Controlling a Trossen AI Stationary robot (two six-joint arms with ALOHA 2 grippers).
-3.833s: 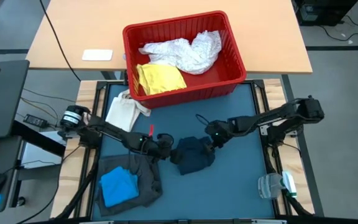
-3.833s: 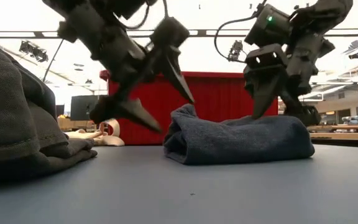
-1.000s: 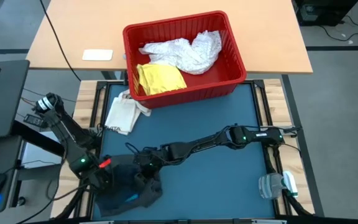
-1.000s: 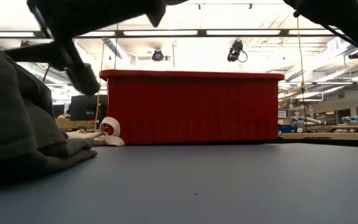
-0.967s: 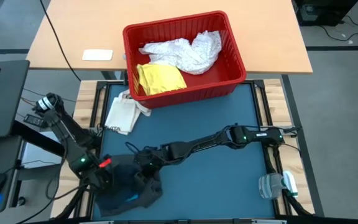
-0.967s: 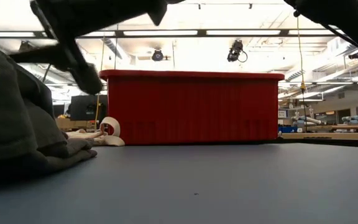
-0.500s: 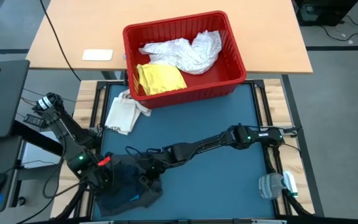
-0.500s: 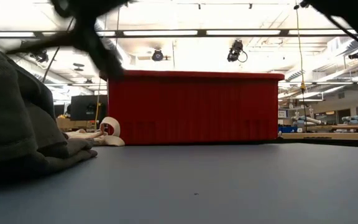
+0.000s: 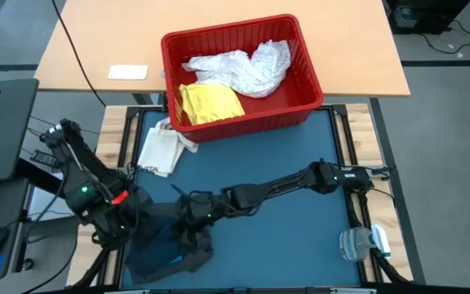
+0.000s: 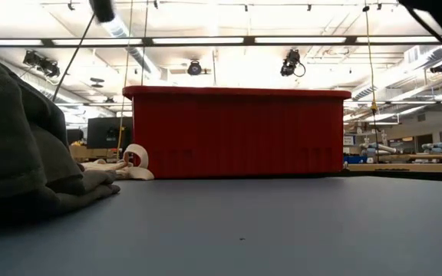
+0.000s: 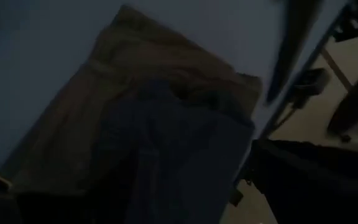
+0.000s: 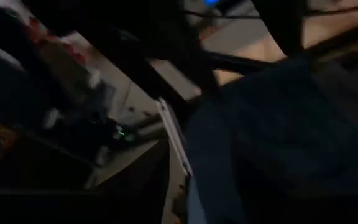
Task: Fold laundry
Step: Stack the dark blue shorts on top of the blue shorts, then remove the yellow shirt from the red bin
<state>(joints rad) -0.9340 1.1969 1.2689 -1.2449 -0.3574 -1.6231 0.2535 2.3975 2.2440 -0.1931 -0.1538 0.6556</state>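
Heaped well in front of the red basket (image 9: 239, 73), off toward the left arm's side, at the near corner of the desk (image 9: 292, 233): a pile of dark laundry. At the bottom, spread widest, the dark grey garment (image 9: 147, 249); on top, bunched, the navy garment (image 9: 188, 243); between them, showing only as a thin sliver at the edge farthest from the red basket, the bright blue garment (image 9: 174, 261).

Reaching from the far side of the desk, across the front of the red basket, and high over the pile's top edge: the right end effector (image 9: 190, 214), touching the navy garment. It is part open; cannot tell whether gripping cloth.

Hovering at the pile's outer edge, farther from the red basket's middle than the right one: the left end effector (image 9: 130, 219), just beside the dark grey garment. It is open.

Inside the red basket: the large white lacy garment (image 9: 243, 69) and the long yellow garment (image 9: 210, 104), unfolded, well apart from both end effectors.

Just in front of the red basket's corner on the left arm's side: a cream tote bag (image 9: 161, 145).
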